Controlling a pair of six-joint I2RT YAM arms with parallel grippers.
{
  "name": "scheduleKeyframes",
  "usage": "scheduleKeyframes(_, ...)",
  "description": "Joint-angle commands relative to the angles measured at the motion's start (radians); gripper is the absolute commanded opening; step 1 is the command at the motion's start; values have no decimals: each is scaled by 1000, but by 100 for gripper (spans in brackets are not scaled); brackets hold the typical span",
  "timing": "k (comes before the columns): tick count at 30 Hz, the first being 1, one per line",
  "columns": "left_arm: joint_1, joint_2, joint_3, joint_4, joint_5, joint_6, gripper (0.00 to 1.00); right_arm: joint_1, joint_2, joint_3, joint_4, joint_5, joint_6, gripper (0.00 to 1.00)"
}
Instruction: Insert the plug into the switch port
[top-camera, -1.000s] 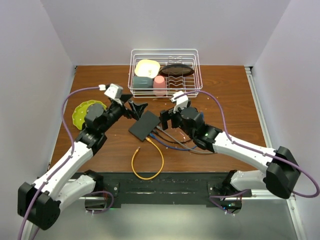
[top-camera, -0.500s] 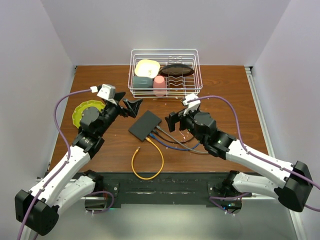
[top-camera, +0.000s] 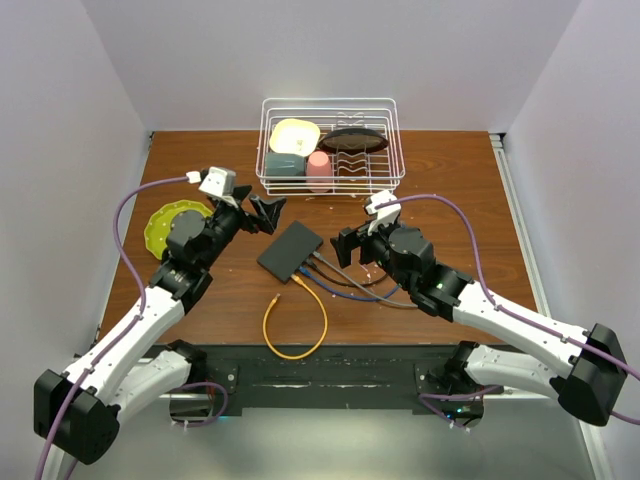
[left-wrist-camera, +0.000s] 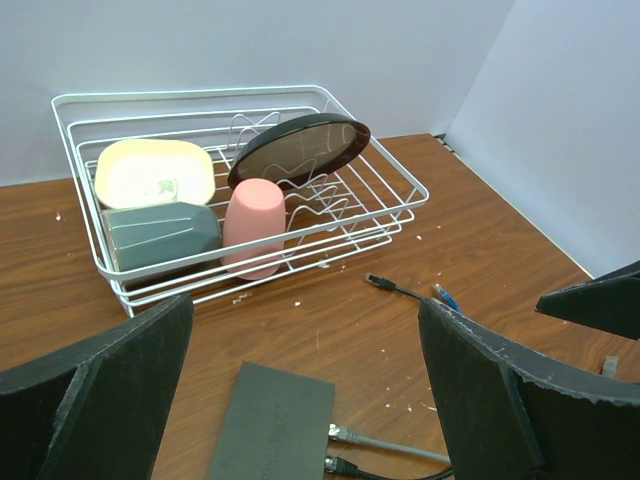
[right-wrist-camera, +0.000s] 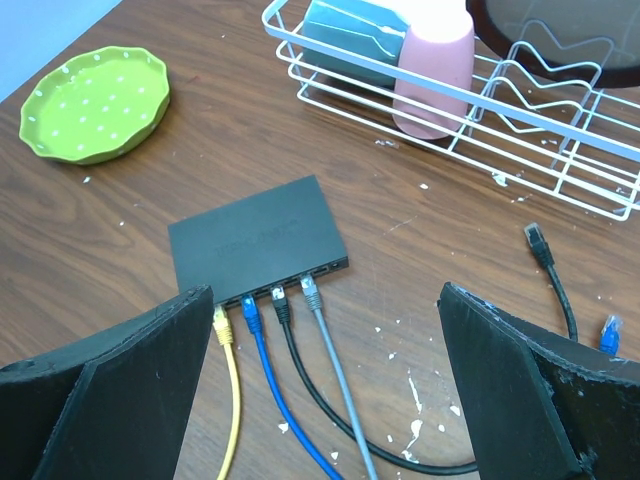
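Note:
The switch (top-camera: 290, 250) is a flat dark grey box lying at the table's middle, also seen in the right wrist view (right-wrist-camera: 255, 240) and the left wrist view (left-wrist-camera: 270, 425). Its near edge carries the switch ports (right-wrist-camera: 300, 278), with a yellow plug (right-wrist-camera: 222, 328), a blue plug (right-wrist-camera: 250, 312), a black plug (right-wrist-camera: 281, 303) and a grey plug (right-wrist-camera: 311, 292) seated side by side. A loose black plug (right-wrist-camera: 535, 238) and a loose blue plug (right-wrist-camera: 608, 330) lie to the right. My left gripper (top-camera: 262, 213) hovers open behind the switch. My right gripper (top-camera: 347, 245) hovers open to its right, empty.
A white wire dish rack (top-camera: 330, 100) at the back holds a yellow bowl (top-camera: 294, 136), a grey-green cup (top-camera: 284, 165), a pink cup (top-camera: 319, 170) and a dark plate (top-camera: 354, 139). A green plate (top-camera: 165, 228) lies at the left. The yellow cable (top-camera: 295, 335) loops toward the near edge.
The right gripper has drawn back to the right, away from the switch. The left gripper has shifted slightly back and left. Both stay open.

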Motion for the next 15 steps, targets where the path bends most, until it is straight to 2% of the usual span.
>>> scheduleKeyframes(1,-1,-3,1,34,-42,27,100,-4,-22,-5,36,31,7,99)
scheduleKeyframes(5,-1,-13,-21,55,-58,37,100,-4,-51,-35,66,71,-12,99)
scheduleKeyframes(15,-1,-29,-39,64,-116,80,100,-4,-91,-136,266,118,-66,99)
